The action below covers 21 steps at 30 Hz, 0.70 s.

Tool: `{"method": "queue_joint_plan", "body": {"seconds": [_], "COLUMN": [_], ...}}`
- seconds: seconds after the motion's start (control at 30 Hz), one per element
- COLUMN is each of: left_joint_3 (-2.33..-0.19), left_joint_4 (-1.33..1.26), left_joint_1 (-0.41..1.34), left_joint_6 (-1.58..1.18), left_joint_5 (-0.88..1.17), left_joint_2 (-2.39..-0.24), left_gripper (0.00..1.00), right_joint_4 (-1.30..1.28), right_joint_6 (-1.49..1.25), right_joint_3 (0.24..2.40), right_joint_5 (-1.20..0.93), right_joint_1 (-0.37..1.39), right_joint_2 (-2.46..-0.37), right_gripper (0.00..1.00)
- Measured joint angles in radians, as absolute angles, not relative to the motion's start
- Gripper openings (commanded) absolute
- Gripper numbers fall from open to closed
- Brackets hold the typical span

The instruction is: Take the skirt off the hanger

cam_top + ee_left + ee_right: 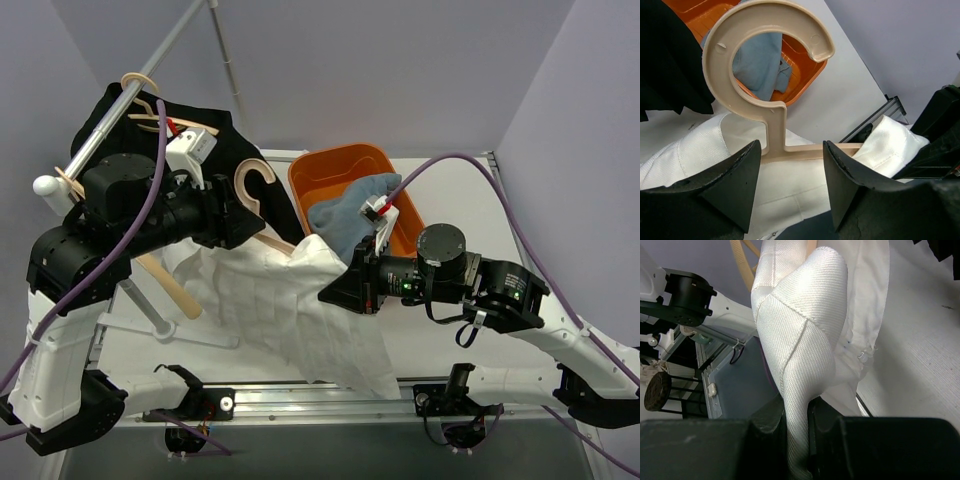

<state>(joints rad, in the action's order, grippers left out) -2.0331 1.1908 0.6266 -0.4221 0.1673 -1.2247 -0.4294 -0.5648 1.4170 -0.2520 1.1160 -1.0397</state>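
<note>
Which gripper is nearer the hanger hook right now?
Left. The left gripper straddles the neck just below the hanger hook; the right gripper is off to the side, pinching the white skirt.

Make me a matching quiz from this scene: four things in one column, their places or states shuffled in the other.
1. skirt
2. hanger
3. orange bin
4. black garment

a. holds a blue-grey cloth
b. up by the rail, far left
c. pinched in the right gripper
d. neck between the left fingers

Pairs: 1-c, 2-d, 3-a, 4-b
</note>
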Motion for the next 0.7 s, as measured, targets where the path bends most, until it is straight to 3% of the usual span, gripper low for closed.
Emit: {"method": "queue_joint_plan", "body": {"seconds": [0.43,0.47,0.57,0.6,0.63,0.7], "left_joint_3": [-2.008,-2.008,-2.006,-2.004,-2.003,-2.003], "left_joint_4": [1.19,1.19,1.19,1.19,1.191,1.19], "left_joint_1": [0.627,0.627,0.627,0.627,0.625,0.626], "left_joint_6": [-0.389,-0.387,-0.383,-0.381,-0.375,-0.375], "left_joint_5": [0.161,0.161,0.161,0.16,0.149,0.149], "left_joint_2": [-1.256,-1.257,-1.259,-1.259,-1.259,-1.259], "left_gripper": [0.59,0.56,0.33,0.09,0.03,0.02], "right_joint_4": [-0.423,-0.422,-0.421,-0.418,-0.418,-0.414], "right_joint_6": [-0.573,-0.573,-0.574,-0.575,-0.576,-0.577], "right_joint_3": [1.457,1.457,1.457,1.457,1.457,1.458], "right_joint_5": [-0.266,-0.266,-0.265,-0.264,-0.265,-0.257], "right_joint_1": [1.138,1.141,1.148,1.149,1.15,1.154], "right_joint_2": [-1.063,-1.065,-1.069,-1.071,-1.072,-1.074], "right_gripper": [0.0,0.0,0.0,0.0,0.0,0.0]}}
